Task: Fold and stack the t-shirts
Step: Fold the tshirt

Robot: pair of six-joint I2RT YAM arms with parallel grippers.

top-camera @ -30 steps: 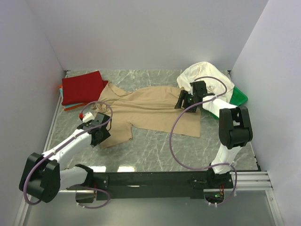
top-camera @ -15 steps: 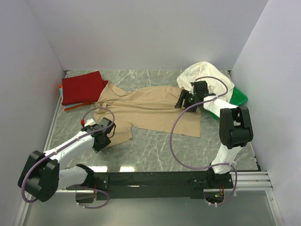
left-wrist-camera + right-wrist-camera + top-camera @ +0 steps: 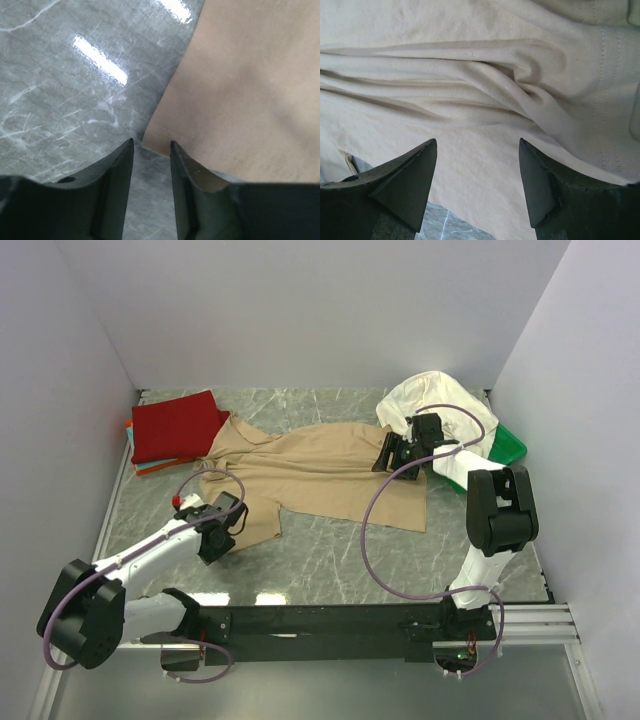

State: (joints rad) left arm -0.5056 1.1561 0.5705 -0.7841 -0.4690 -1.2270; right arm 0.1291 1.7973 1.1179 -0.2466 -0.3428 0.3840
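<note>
Left claw [image 3: 151, 144], fingers narrowly apart, sits at a hem corner of the tan shirt [image 3: 240, 75], seemingly not gripping it. Right claw [image 3: 477, 142] hangs wide apart over the same shirt.

Tan shirt [image 3: 320, 465]; cream-white shirt [image 3: 432, 395]; deep red shirt [image 3: 175, 425]; green tray [image 3: 512, 446]; grey marbled table [image 3: 330, 550].

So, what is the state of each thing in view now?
tan t-shirt: unfolded, spread on the table, wrinkled.
cream-white t-shirt: crumpled in a heap, partly over the green tray.
red t-shirt: folded, at the far left.
left gripper: narrowly open at the tan t-shirt's hem corner.
right gripper: wide open above the tan t-shirt.
</note>
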